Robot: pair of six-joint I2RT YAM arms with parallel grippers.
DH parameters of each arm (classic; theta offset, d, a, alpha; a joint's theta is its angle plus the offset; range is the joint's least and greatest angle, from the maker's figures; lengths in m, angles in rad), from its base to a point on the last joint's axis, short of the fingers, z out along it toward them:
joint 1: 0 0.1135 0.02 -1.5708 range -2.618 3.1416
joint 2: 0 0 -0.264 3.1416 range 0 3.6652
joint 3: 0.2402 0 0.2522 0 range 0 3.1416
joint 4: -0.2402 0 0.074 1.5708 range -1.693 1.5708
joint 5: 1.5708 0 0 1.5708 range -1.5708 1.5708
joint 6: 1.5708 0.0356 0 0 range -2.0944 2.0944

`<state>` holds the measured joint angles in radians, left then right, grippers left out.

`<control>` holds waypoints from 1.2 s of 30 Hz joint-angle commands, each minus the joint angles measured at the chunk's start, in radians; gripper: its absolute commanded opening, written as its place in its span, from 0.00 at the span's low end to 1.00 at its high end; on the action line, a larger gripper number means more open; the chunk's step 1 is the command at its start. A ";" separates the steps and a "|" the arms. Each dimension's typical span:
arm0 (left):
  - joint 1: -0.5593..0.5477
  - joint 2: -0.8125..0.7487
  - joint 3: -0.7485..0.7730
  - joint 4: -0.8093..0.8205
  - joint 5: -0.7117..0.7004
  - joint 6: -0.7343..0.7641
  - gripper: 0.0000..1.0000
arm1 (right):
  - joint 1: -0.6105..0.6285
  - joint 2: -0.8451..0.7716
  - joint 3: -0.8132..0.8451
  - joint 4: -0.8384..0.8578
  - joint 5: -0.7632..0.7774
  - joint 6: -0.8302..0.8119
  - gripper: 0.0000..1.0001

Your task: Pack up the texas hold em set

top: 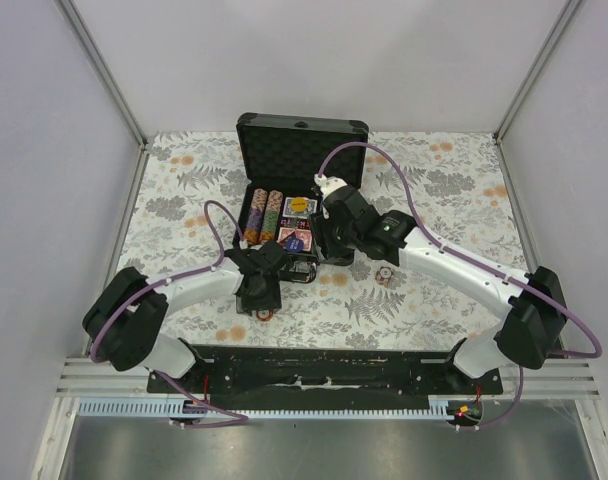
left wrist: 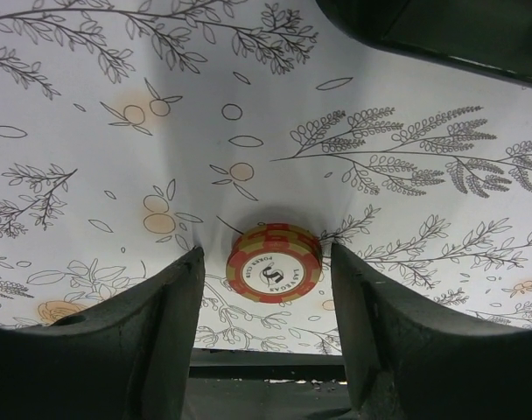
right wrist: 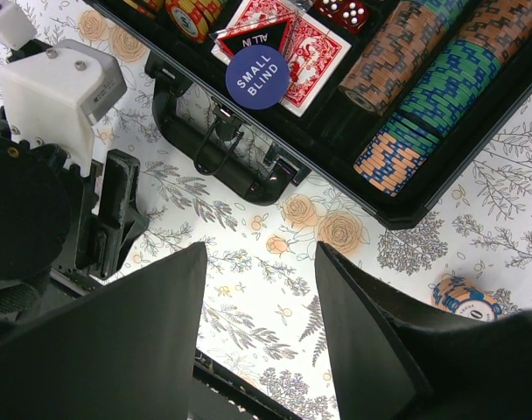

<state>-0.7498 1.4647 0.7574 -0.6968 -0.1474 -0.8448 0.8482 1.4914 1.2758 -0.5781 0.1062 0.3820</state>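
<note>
The black case (top: 302, 135) lies open at the back middle, with rows of striped chips (top: 264, 215) in its base. In the right wrist view the chip rows (right wrist: 423, 96), a red deck (right wrist: 311, 54), a blue round button (right wrist: 263, 77) and a triangular button (right wrist: 253, 39) lie in it. My left gripper (top: 260, 297) is open, low over the cloth. A short stack of red and cream chips (left wrist: 275, 262) lies between its fingers, touching neither. My right gripper (right wrist: 262, 289) is open and empty, above the cloth in front of the case handle (right wrist: 222, 149).
Another small stack of chips lies on the floral cloth right of the case front; it also shows in the right wrist view (right wrist: 465, 297). Red dice (right wrist: 340, 13) sit in the case. The left arm's wrist (right wrist: 60, 96) is close to the handle.
</note>
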 commanded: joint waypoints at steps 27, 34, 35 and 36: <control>-0.065 0.099 -0.018 0.046 0.014 -0.026 0.28 | 0.002 -0.019 0.008 0.012 0.006 0.032 0.60; -0.065 -0.007 0.080 -0.058 -0.053 -0.040 0.28 | 0.000 -0.042 0.002 0.020 0.001 0.044 0.60; -0.065 -0.015 0.089 -0.069 -0.058 -0.045 0.28 | 0.000 -0.046 -0.004 0.023 -0.002 0.046 0.60; -0.065 -0.021 0.101 -0.076 -0.064 -0.048 0.28 | 0.000 -0.051 -0.010 0.029 -0.002 0.049 0.60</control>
<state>-0.8097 1.4944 0.7998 -0.7315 -0.1524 -0.8482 0.8478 1.4918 1.2758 -0.5785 0.1062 0.4099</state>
